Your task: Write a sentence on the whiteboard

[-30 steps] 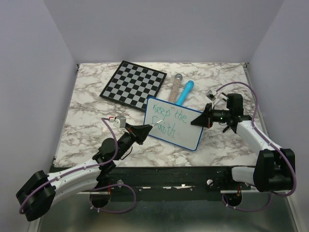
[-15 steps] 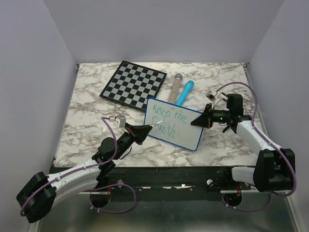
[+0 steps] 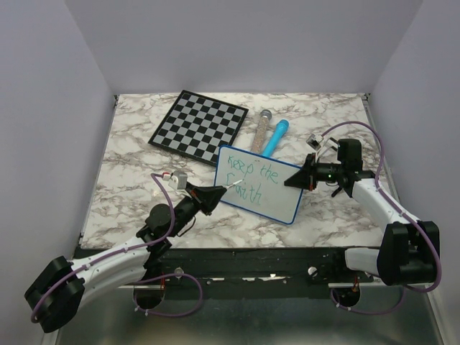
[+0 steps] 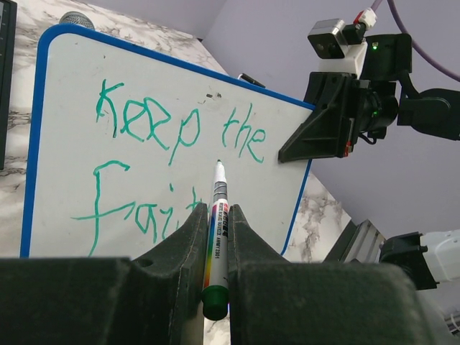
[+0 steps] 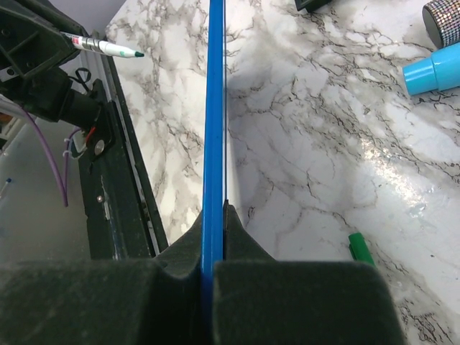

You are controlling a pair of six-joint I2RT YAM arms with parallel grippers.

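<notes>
The whiteboard (image 3: 277,201) (image 4: 65,93) has a blue rim and is held tilted up off the table. My right gripper (image 3: 296,180) (image 5: 215,215) is shut on its right edge, which shows edge-on as a blue rim (image 5: 214,108). The sentence (image 3: 249,178) (image 4: 180,129) is in green: "Keep the", with "Faith" on the line below. My left gripper (image 3: 215,192) (image 4: 215,212) is shut on a green marker (image 4: 218,230). The marker tip (image 5: 136,53) points at the board near the second line and stands a little off its face.
A black-and-white chessboard (image 3: 199,124) lies at the back left. A glittery tube (image 3: 259,128) and a light blue tube (image 3: 274,136) (image 5: 435,68) lie behind the whiteboard. A green cap (image 5: 361,249) rests on the marble under the right gripper. The black front rail (image 3: 237,259) runs along the near edge.
The left gripper and marker have barely moved. The whiteboard and right gripper have not moved.
</notes>
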